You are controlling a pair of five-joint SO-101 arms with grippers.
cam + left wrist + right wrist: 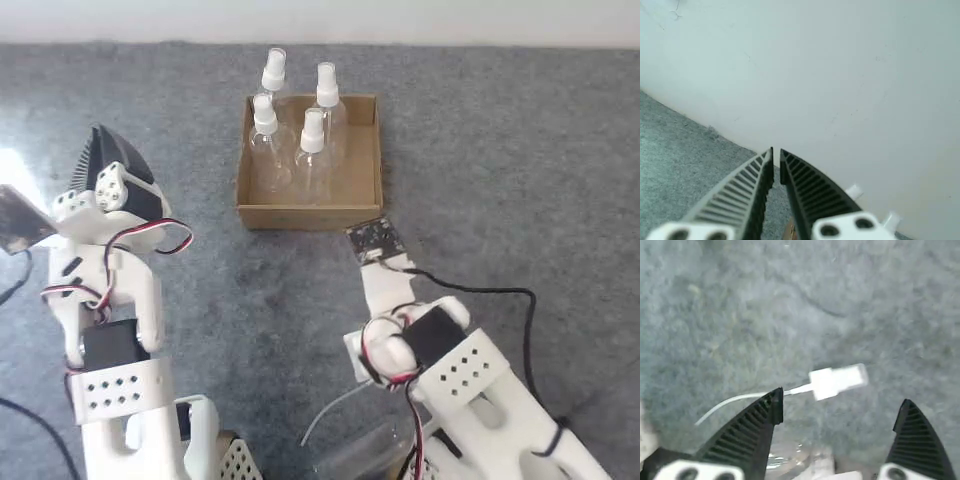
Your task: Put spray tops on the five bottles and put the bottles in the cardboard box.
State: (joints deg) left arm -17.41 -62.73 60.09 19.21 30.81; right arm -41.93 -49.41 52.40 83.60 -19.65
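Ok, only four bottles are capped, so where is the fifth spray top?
In the right wrist view the spray top lies loose on the grey mat just ahead of the open right gripper, well short of the cardboard box.

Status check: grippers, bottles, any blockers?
Left gripper shut, raised, empty. Right gripper open over the loose spray top, fifth bottle lying near it. Four capped bottles in the cardboard box. No obstruction seen.

Glossy plastic bottles (270,150) (clear), matt cardboard box (310,216).

Grey carpet (500,150) covers the surface, meeting a plain white wall (840,75).
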